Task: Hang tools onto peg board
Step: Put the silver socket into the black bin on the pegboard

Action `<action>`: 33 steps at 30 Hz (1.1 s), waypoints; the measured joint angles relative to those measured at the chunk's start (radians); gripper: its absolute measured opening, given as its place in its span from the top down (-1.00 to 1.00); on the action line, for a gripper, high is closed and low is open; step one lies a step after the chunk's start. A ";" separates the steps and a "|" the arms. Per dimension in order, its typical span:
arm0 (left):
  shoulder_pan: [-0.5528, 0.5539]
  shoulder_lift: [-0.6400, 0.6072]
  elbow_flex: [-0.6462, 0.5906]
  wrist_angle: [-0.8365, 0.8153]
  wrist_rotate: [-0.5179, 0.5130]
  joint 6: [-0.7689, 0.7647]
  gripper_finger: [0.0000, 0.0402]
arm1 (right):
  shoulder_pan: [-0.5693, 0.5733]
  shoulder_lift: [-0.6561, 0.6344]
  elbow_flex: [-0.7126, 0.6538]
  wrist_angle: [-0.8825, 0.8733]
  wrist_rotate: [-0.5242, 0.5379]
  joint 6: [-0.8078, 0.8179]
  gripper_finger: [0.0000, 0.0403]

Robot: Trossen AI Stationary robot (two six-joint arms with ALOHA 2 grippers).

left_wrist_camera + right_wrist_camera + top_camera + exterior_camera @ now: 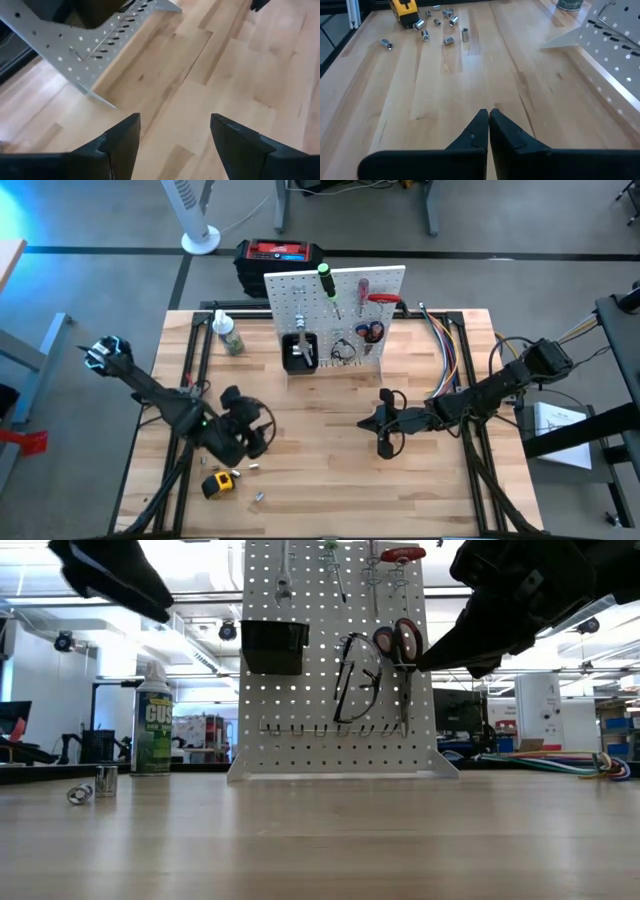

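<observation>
The white peg board stands upright at the table's far middle. On it hang a green-handled screwdriver, a red-handled screwdriver, red pliers, black glasses and a wrench, beside a black bin. A yellow tape measure lies on the wood near the front left, among loose silver sockets. My left gripper hovers open and empty above the table, left of centre, in front of the board. My right gripper is shut and empty, right of centre.
A green-labelled bottle stands left of the board. A red-and-black box sits behind it. Coloured cables run along the far right. Bare wood lies between the two grippers and toward the near edge.
</observation>
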 joint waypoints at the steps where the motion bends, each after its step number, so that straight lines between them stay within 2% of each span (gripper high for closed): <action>1: -0.015 0.007 -0.010 0.012 -0.013 -0.029 -0.14 | 0.000 0.000 0.000 0.000 0.000 -0.001 1.00; 7: -0.054 0.100 -0.106 0.074 -0.024 -0.159 -0.12 | 0.000 0.000 0.000 0.001 0.000 -0.002 1.00; 15: -0.055 0.290 -0.206 0.115 0.027 -0.407 -0.12 | 0.000 0.000 0.000 0.002 0.000 -0.007 1.00; 25: -0.057 0.429 -0.206 0.134 0.125 -0.425 -0.10 | 0.000 0.000 0.000 0.004 0.000 0.006 1.00; 30: -0.058 0.438 -0.223 0.183 0.127 -0.430 0.04 | 0.000 0.000 0.000 0.005 0.000 0.017 1.00; 33: -0.059 0.429 -0.246 0.228 0.124 -0.430 0.19 | 0.000 0.000 0.000 0.005 0.000 0.017 1.00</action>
